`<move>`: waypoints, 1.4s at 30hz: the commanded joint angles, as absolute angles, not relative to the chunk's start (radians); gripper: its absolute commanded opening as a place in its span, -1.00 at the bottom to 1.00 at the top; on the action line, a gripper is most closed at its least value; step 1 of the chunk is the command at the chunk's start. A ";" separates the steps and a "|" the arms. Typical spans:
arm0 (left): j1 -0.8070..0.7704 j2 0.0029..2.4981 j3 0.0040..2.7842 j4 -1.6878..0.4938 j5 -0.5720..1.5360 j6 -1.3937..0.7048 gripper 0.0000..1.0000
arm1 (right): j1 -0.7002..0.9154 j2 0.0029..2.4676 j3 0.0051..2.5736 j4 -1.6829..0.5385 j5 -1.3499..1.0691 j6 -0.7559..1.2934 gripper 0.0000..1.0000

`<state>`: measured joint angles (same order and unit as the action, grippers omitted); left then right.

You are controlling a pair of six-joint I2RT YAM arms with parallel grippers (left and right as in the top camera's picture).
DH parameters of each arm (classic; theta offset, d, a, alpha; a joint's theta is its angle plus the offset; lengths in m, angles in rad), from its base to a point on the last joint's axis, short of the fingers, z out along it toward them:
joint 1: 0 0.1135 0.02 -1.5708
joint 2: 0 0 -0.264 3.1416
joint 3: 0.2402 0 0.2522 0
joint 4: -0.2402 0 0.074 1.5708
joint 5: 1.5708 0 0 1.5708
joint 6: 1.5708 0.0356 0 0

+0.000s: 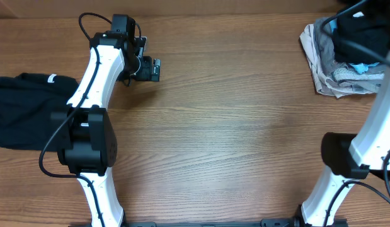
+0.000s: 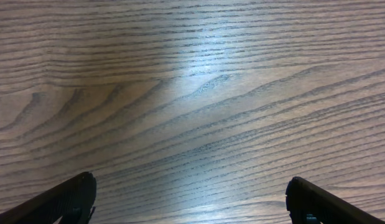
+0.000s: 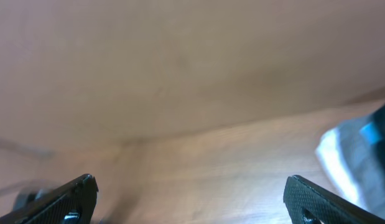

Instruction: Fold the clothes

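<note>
Two tools are in use, and both are spread wide with nothing held. The left tool [image 1: 150,68] is at the end of the white left arm [image 1: 97,75], over the far left part of the brown wood-grain desk [image 1: 232,126]. In the left wrist view its black fingertips [image 2: 68,199] sit in the two lower corners, with only bare wood grain between them.

The limp black fabric T-shirt [image 1: 21,113] lies crumpled at the left edge of the desk and is partly cut off by the frame. A small white neck tag [image 1: 51,78] shows at its upper right. The left arm's black joint overlaps the shirt's right border. The left tool is apart from the shirt and does not touch it.

The right tool [image 3: 189,186] is likewise agape. Its picture is blurred, showing desk surface below and a pale cloth with a blue patch at the right edge. From overhead, the white right arm [image 1: 371,139] runs up the right side toward a heap of beige, grey and pale-blue cloth [image 1: 327,69] in the far right corner. A dark mass [image 1: 358,28] sits on top of that heap. I cannot tell whether it is fabric or part of the arm, and the right tool cannot be made out there.
</note>
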<state>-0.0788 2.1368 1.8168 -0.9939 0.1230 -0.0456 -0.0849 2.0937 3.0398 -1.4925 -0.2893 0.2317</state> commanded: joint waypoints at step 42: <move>-0.079 2.140 1.808 -0.990 0.116 -0.023 1.00 | 0.463 1.939 2.672 -1.384 -0.080 0.078 1.00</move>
